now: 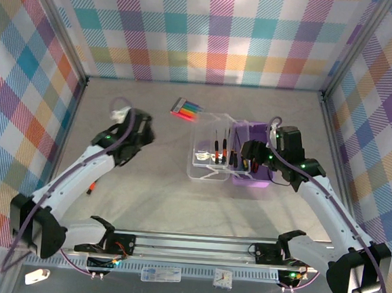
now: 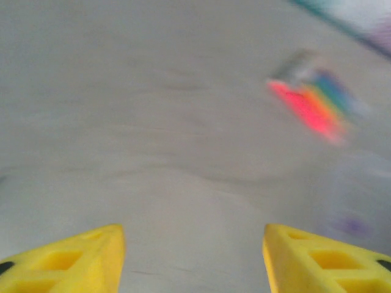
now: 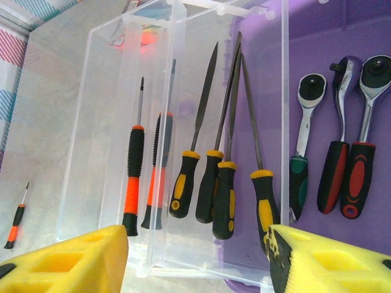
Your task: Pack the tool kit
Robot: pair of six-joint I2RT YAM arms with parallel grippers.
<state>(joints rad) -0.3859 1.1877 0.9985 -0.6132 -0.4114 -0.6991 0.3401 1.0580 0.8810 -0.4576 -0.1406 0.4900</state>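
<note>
Grey table (image 1: 151,197), plaid walls (image 1: 212,32) all round.
The kit (image 1: 249,132) lies open right of the table's centre, markers (image 1: 187,109) nearer the far edge; left claw (image 2: 192,241) open over bare table, right claw (image 3: 195,238) open at the kit.

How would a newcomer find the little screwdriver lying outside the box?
On the grey table, look left of the open purple box to the left arm. Beside its white forearm lies a tiny screwdriver with an orange-and-black handle. Unlike the other tools, all in the box, it lies alone on bare tabletop.
</note>
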